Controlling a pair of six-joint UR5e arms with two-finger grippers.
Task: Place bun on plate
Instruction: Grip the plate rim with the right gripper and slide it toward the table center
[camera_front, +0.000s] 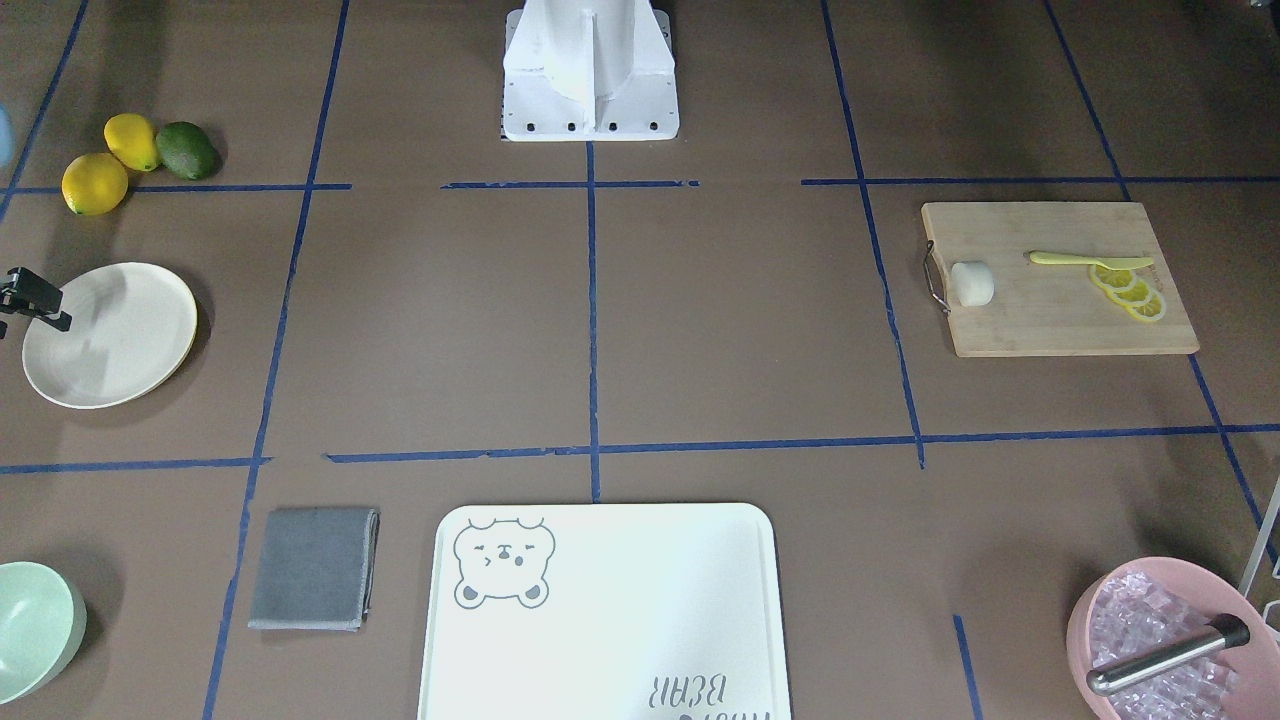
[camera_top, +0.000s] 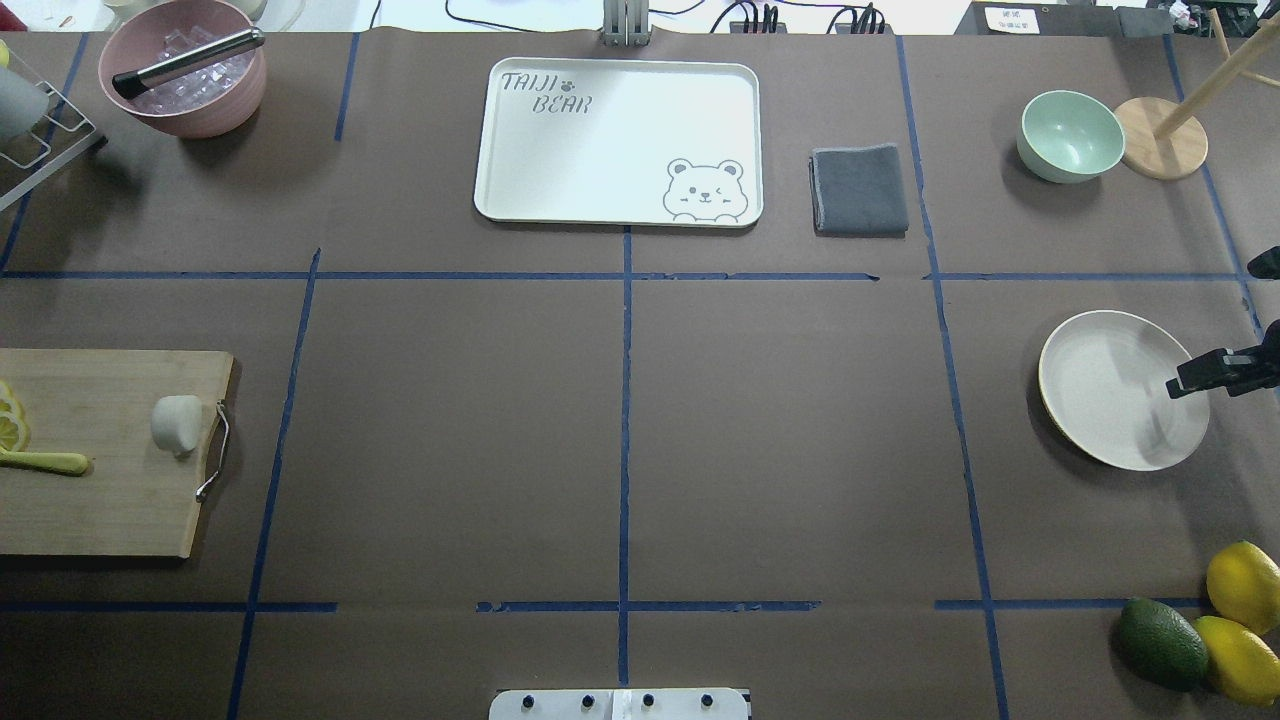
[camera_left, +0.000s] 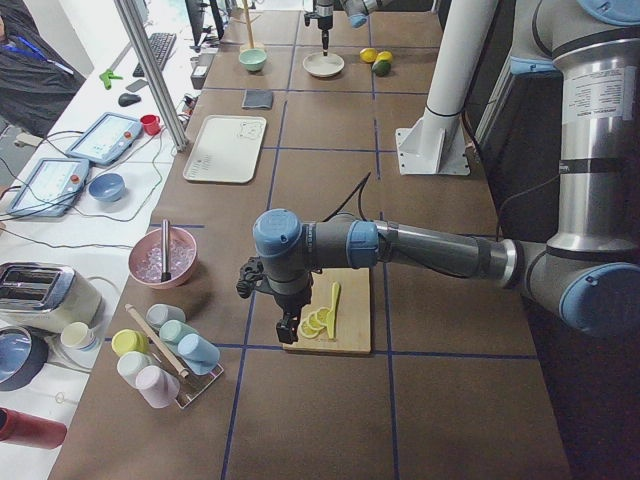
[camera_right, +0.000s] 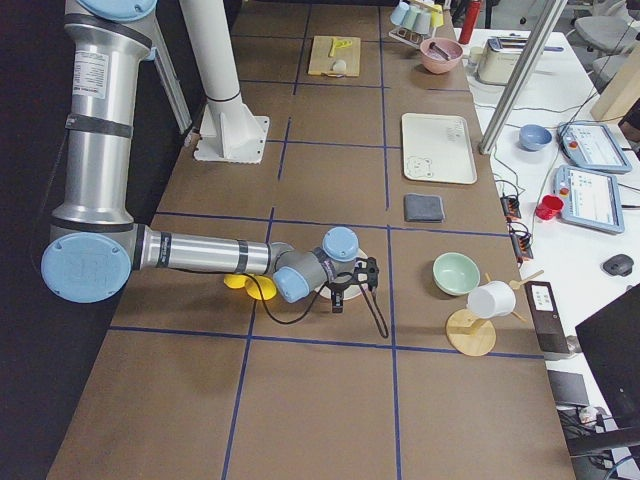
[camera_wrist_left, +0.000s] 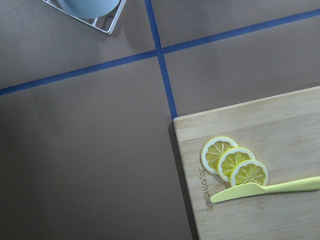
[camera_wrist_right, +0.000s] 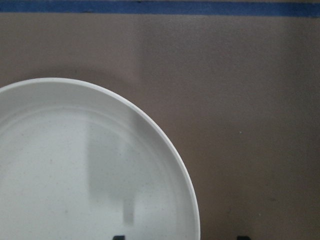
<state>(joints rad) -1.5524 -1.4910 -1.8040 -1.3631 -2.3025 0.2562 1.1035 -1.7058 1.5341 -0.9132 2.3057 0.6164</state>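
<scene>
The bun (camera_front: 971, 283) (camera_top: 177, 423), small and white, lies on the wooden cutting board (camera_front: 1050, 320) (camera_top: 100, 500) close to its metal handle. The cream plate (camera_front: 110, 335) (camera_top: 1120, 390) (camera_wrist_right: 75, 175) is empty, far across the table from the bun. My right gripper (camera_front: 40, 305) (camera_top: 1195, 378) (camera_wrist_right: 180, 236) hangs over the plate's outer rim, open with nothing between its fingertips. My left gripper (camera_left: 287, 325) shows only in the exterior left view, above the board's lemon-slice end, away from the bun. I cannot tell whether it is open or shut.
Lemon slices (camera_front: 1128, 290) (camera_wrist_left: 235, 165) and a yellow knife (camera_front: 1090, 260) share the board. Two lemons and an avocado (camera_top: 1160, 643), a green bowl (camera_top: 1070, 135), a grey cloth (camera_top: 858, 190), the bear tray (camera_top: 520, 200) and a pink ice bowl (camera_top: 185, 110) ring the table.
</scene>
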